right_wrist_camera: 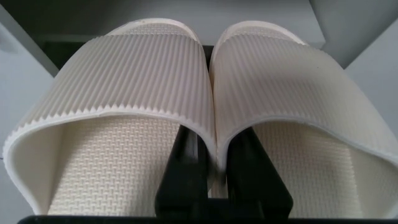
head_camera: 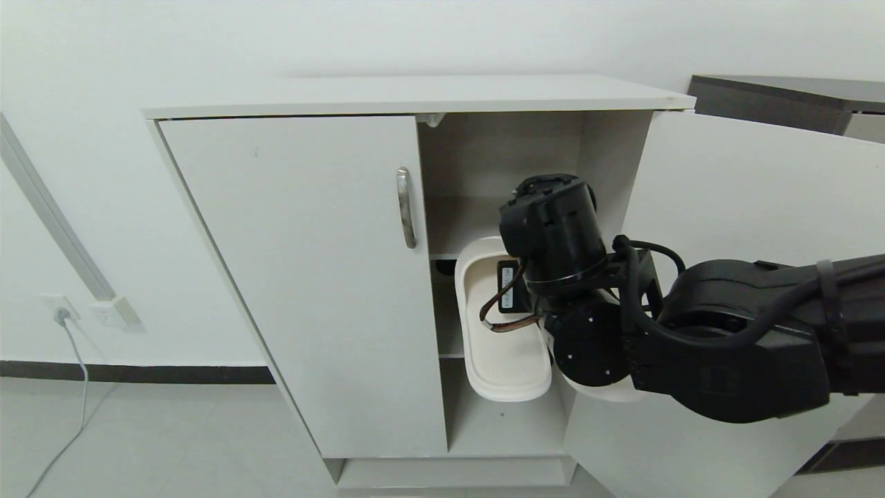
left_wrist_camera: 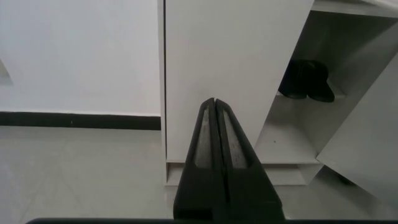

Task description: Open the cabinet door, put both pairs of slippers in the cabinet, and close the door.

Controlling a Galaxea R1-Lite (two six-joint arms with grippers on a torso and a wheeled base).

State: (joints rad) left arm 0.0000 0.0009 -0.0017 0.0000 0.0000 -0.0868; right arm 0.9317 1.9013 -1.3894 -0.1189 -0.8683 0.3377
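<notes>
Left gripper (left_wrist_camera: 214,102) is pinched shut and empty, facing the cabinet's (head_camera: 415,93) closed left door (head_camera: 297,277). Cream slippers (head_camera: 501,360) hang at the open bay's mouth, with the right gripper (right_wrist_camera: 214,155) clamped on their inner walls. I'd watch the toes: they could catch a shelf edge (head_camera: 442,256) and twist loose. There's a dark shape (left_wrist_camera: 308,81) on one shelf, and it looks like a pair of black shoes.

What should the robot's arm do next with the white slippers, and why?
Probably ease the right gripper deeper into the open cabinet and set the white slippers down inside. It pinches the pair by their inner edges. In the head view they seem to hang in the doorway, partly out front, so letting go now would likely drop them.
</notes>
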